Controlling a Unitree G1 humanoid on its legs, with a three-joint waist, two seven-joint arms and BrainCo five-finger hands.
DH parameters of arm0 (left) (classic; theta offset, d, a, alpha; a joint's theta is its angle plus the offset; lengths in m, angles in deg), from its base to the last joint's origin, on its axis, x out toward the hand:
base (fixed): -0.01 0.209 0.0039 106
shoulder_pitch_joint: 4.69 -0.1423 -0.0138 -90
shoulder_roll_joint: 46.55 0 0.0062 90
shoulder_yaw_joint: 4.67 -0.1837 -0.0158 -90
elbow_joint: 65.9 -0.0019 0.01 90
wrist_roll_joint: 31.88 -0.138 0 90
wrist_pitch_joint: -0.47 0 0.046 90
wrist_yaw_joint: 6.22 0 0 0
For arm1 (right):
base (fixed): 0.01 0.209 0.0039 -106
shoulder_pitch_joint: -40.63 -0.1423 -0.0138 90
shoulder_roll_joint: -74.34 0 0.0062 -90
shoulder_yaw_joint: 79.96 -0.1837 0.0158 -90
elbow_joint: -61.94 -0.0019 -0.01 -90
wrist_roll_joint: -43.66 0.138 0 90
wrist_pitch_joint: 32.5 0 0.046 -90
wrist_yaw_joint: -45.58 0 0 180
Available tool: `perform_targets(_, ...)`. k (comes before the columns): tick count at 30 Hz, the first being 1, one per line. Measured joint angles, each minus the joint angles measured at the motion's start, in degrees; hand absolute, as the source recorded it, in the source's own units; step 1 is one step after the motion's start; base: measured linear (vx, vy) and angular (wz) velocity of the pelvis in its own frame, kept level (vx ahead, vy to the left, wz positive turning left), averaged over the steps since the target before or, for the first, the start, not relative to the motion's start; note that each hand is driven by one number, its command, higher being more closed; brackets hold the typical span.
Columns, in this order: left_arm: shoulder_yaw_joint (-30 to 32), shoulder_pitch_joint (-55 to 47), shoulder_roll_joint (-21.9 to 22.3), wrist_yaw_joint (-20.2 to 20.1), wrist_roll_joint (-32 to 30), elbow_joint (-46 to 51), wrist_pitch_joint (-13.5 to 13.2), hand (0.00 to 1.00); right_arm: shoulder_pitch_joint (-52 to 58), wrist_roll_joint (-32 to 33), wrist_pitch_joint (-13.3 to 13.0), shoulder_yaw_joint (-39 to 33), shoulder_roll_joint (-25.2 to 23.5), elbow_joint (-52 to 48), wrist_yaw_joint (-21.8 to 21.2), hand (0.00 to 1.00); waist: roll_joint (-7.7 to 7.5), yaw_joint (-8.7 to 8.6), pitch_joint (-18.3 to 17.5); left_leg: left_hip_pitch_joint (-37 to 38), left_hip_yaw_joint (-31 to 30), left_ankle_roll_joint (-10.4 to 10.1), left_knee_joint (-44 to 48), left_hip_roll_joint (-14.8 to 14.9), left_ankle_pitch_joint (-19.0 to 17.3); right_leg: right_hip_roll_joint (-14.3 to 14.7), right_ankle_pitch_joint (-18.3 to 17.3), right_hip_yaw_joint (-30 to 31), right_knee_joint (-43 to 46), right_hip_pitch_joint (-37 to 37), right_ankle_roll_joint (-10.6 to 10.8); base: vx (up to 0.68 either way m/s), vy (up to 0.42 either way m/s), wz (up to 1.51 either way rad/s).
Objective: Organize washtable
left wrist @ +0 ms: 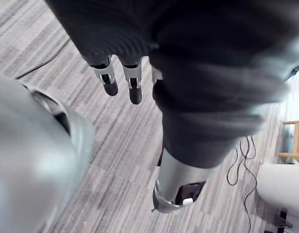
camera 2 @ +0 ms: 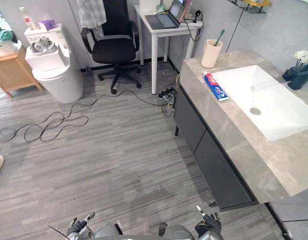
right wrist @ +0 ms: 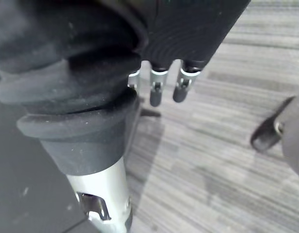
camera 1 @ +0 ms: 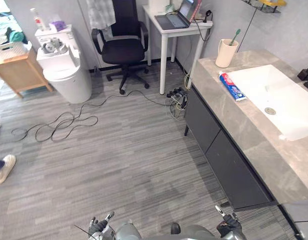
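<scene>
L hand (camera 1: 97,228) & R hand (camera 1: 229,226) hang low over the floor (camera 1: 123,160), well apart from the counter (camera 1: 254,145). Wrist views: fingers of both straight & relaxed, nothing held. On the counter, toothpaste tube (camera 1: 232,86) lies just beside the sink (camera 1: 289,100), at its near-left rim. Beige cup (camera 1: 226,53) w/ green toothbrush (camera 1: 235,36) stands upright at the far corner

Office chair (camera 1: 122,50) beside white desk (camera 1: 164,52) with laptop (camera 1: 172,21).
</scene>
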Motion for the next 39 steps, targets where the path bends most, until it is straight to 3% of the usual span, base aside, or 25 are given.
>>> perform_targets(3,-0.01,-1.20,0.82,0.06,-0.01,0.11,-0.13,0.00,2.86,0.15,-0.60,2.87,0.07,-4.17,-0.06,0.00,0.11,0.34,-0.04,-2.97,-12.98,-5.99,-19.50,-2.20,4.04,-4.63,-6.22,5.43,3.56,0.38,5.54,0.34,0.556,-0.81)
perform_targets(4,0.62,-1.85,1.65,0.10,0.52,0.41,-0.77,0.00,4.08,0.19,-0.74,4.57,0.11,-5.69,-0.08,0.00,0.10,0.95,-0.17,-3.01,-14.65,-11.17,-19.89,-1.79,7.88,-6.21,-8.70,8.95,5.12,0.49,7.95,0.35,0.643,-1.12)
perform_targets(5,0.89,-1.79,2.04,0.15,0.49,0.51,-1.04,0.00,4.43,0.28,-0.73,5.34,0.55,-5.83,-0.05,0.00,0.12,1.49,-0.67,-2.98,-14.15,-10.90,-18.04,-2.87,10.42,-7.16,-9.70,10.66,5.06,0.69,8.68,0.39,0.634,-1.23)
perform_targets(6,1.10,-2.22,1.53,0.13,0.42,1.37,-1.47,0.00,4.74,0.33,-0.06,7.49,0.75,-5.39,-0.37,0.00,-0.71,2.26,-0.83,-3.64,-12.36,-10.13,-14.04,-3.30,9.16,-7.83,-10.51,13.10,6.77,-0.21,9.99,0.49,0.641,-1.23)
perform_targets(7,0.88,-2.66,1.36,0.15,-0.65,3.82,-2.26,0.00,4.69,0.32,0.10,8.79,0.59,-6.58,-1.03,0.00,-1.75,2.43,-1.18,-4.84,-11.41,-8.93,-7.09,-2.95,3.20,-5.93,-9.50,15.02,12.05,-2.26,9.50,0.39,0.454,-1.30)
perform_targets(8,0.08,-2.94,1.45,0.14,-0.92,4.54,-2.27,0.00,4.94,0.32,0.00,8.72,0.25,-7.61,-1.14,0.00,-2.08,2.88,-1.49,-4.75,-10.79,-8.54,-4.63,-3.15,1.16,-6.22,-9.07,14.96,12.35,-2.68,9.09,0.42,0.540,-1.23)
perform_targets(9,-1.71,-3.35,1.34,-0.02,-1.44,5.64,-2.20,0.00,5.04,0.32,-0.46,8.82,0.26,-8.44,-1.20,0.00,-2.40,3.08,-2.08,-4.26,-9.12,-7.89,-1.96,-3.03,-1.43,-7.05,-7.99,16.63,11.39,-2.38,10.28,0.29,0.479,-1.24)
perform_targets(10,-4.09,-3.86,0.45,-0.10,-3.63,7.05,-2.08,0.00,4.98,0.32,-0.46,8.99,0.24,-8.84,-1.38,0.00,-3.37,3.17,-3.33,-2.28,-4.61,-6.51,-1.54,-3.18,-3.54,-8.99,-4.88,18.74,9.99,-2.69,9.53,0.27,0.487,-1.16)
perform_targets(13,-8.49,-3.83,0.07,-0.09,-7.49,10.21,-2.08,0.00,4.86,0.49,-0.45,8.97,0.23,-10.31,-1.44,0.00,-2.85,3.15,-4.63,1.27,0.13,-4.83,-5.16,-5.09,-3.23,-11.00,3.26,18.56,10.47,-6.45,7.22,0.21,0.426,-1.06)
perform_targets(15,-13.42,-4.06,-0.20,-0.29,-10.62,13.32,-1.94,0.00,4.81,1.29,-0.42,8.91,0.23,-10.76,-1.41,0.00,-1.42,3.04,-4.66,6.75,4.50,-2.99,-10.93,-6.82,-2.25,-11.54,11.22,17.10,15.14,-10.64,4.41,0.20,0.351,-1.11)
perform_targets(16,-15.30,-4.36,-0.16,-1.20,-11.98,16.05,-1.87,0.00,4.92,2.30,-0.34,8.92,0.29,-11.26,-1.42,0.00,-0.12,2.90,-4.24,10.66,7.13,-1.63,-14.79,-7.45,-1.72,-11.47,13.83,14.08,20.70,-13.86,2.46,0.17,0.285,-0.99)
perform_targets(17,-16.67,-4.60,-0.28,-1.40,-12.27,18.84,-1.92,0.00,5.00,2.82,-0.31,8.91,0.37,-12.26,-1.43,0.00,0.68,2.26,-3.75,14.21,9.16,-1.31,-17.93,-8.24,-1.55,-11.63,11.88,10.41,28.93,-16.80,2.22,0.11,0.204,-0.76)
perform_targets(19,-17.72,-4.65,-0.47,-2.21,-13.34,21.25,-2.01,0.00,6.43,2.99,-0.33,8.94,0.45,-14.09,-1.69,0.00,0.72,1.28,-3.57,18.33,11.92,-0.96,-21.23,-9.95,-1.57,-11.57,6.69,4.44,39.68,-20.80,2.22,0.10,0.134,-0.51)
perform_targets(21,-19.60,-4.62,-0.95,-2.88,-14.41,21.57,-2.02,0.00,7.32,3.02,-0.42,8.91,0.60,-15.32,-2.54,0.00,0.48,1.09,-3.36,21.32,14.63,-0.53,-23.25,-10.78,-1.87,-10.28,2.16,-0.59,45.33,-24.32,3.13,0.17,0.056,-0.62)
perform_targets(23,-21.32,-4.33,-0.97,-3.99,-14.76,21.55,-1.87,0.00,7.30,3.28,-0.47,8.87,0.54,-15.62,-2.67,0.00,0.45,0.80,-2.27,23.17,17.45,-1.57,-24.44,-10.44,-2.48,-8.62,-1.38,-6.41,45.07,-27.43,3.73,0.21,-0.014,-0.67)
perform_targets(24,-22.49,-4.20,-0.85,-4.65,-14.76,21.51,-1.75,0.00,7.27,4.00,-0.50,8.76,0.46,-15.69,-2.65,0.00,0.52,0.50,-0.86,24.84,19.61,-3.40,-24.95,-9.72,-3.60,-8.35,-2.86,-11.62,42.14,-28.50,3.80,0.22,-0.052,-0.72)
perform_targets(27,-25.68,-4.21,-0.68,-5.16,-14.67,21.19,-0.99,0.00,7.54,8.00,-0.78,7.14,0.59,-15.68,-2.61,0.00,0.60,-0.30,-0.22,28.92,26.17,-7.66,-27.24,-9.07,-4.97,-9.91,-2.35,-28.54,25.96,-27.33,2.77,0.30,-0.084,-0.90)
perform_targets(28,-25.99,-3.95,-0.23,-5.52,-14.66,21.08,-0.94,0.00,7.82,9.43,-0.94,5.84,0.63,-15.28,-2.59,0.00,0.30,-0.65,-0.64,30.70,27.88,-9.29,-28.58,-9.58,-5.63,-11.04,-1.49,-36.03,21.92,-26.19,-3.17,0.45,-0.114,-0.92)
perform_targets(29,-25.96,-3.56,0.17,-5.71,-14.58,20.97,-0.64,0.00,8.01,10.02,-0.95,5.04,0.62,-14.76,-2.45,0.00,0.90,-1.01,-0.76,31.72,28.41,-9.99,-29.58,-9.27,-5.36,-10.18,-2.65,-37.11,22.48,-25.99,-6.08,0.53,-0.108,-0.57)
perform_targets(30,-25.95,-3.22,1.16,-6.17,-14.55,21.26,-0.57,0.00,8.38,11.46,-1.09,3.21,0.73,-14.72,-2.26,0.00,3.34,-2.26,-1.06,32.25,28.30,-11.05,-30.11,-8.11,-3.09,-8.22,-4.80,-37.23,23.34,-25.91,-6.23,0.50,-0.103,-0.45)
perform_targets(32,-25.38,-1.85,2.78,-6.25,-14.20,21.57,-0.56,0.00,8.72,13.48,-0.80,2.37,0.73,-14.73,-2.28,0.00,4.14,-1.89,-0.98,32.36,27.67,-9.10,-23.47,-5.26,1.34,-6.54,-6.95,-37.54,24.10,-23.96,-8.04,0.55,-0.155,-0.61)
perform_targets(33,-24.52,-1.65,2.76,-6.32,-14.14,21.48,-0.60,0.00,8.55,14.18,-0.81,2.67,0.65,-15.25,-2.23,0.00,4.30,-1.64,-0.93,29.41,22.78,-5.88,-10.63,-0.97,5.01,-3.50,-7.33,-36.11,20.25,-19.73,-8.24,0.54,-0.184,-0.78)
perform_targets(34,-23.02,-1.78,2.51,-6.32,-14.07,21.48,-0.63,0.00,8.51,14.96,-0.97,3.67,0.20,-16.73,-2.01,0.00,4.28,-1.22,-0.84,24.93,16.03,-3.38,2.74,1.27,5.04,-0.66,-7.31,-34.19,15.14,-14.39,-8.10,0.51,-0.165,-0.75)
perform_targets(36,-20.78,-2.44,2.69,-6.08,-12.28,21.50,-0.70,0.00,8.21,15.94,-2.07,4.39,0.24,-19.14,-2.01,0.00,3.11,0.15,-0.50,16.74,6.76,-0.45,16.97,0.85,3.34,1.53,-7.04,-30.87,9.98,-7.47,-7.65,0.39,-0.101,-0.75)
perform_targets(39,-16.69,-4.09,2.86,-5.08,-9.95,21.49,-0.82,0.00,5.83,15.96,-3.04,6.94,0.24,-19.21,-2.05,0.00,2.15,2.77,-0.41,6.70,1.53,1.36,17.70,-0.27,1.62,2.51,-6.85,-24.57,6.16,-2.04,-7.34,0.39,0.003,-1.26)
